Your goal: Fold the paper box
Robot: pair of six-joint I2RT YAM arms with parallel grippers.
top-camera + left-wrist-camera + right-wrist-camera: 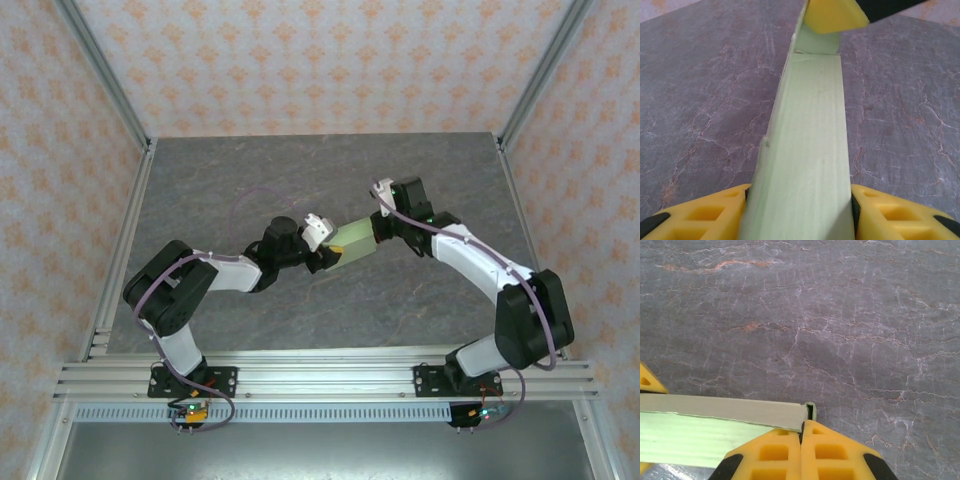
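Note:
The paper box (352,240), pale green card opened out into a box shape with depth, is held above the middle of the grey table between both arms. My left gripper (325,255) grips its near-left end. In the left wrist view the box (810,150) runs away from the camera, and my left gripper (800,200) is shut on it, one yellow finger pressed on each long side. My right gripper (378,232) is at the far-right end. In the right wrist view my right gripper (802,426) is shut on a thin end flap of the box (715,425).
The grey marbled table (250,180) lies under both arms. Metal frame posts (120,110) and patterned walls close it in on three sides. An aluminium rail (320,375) with the arm bases runs along the near edge.

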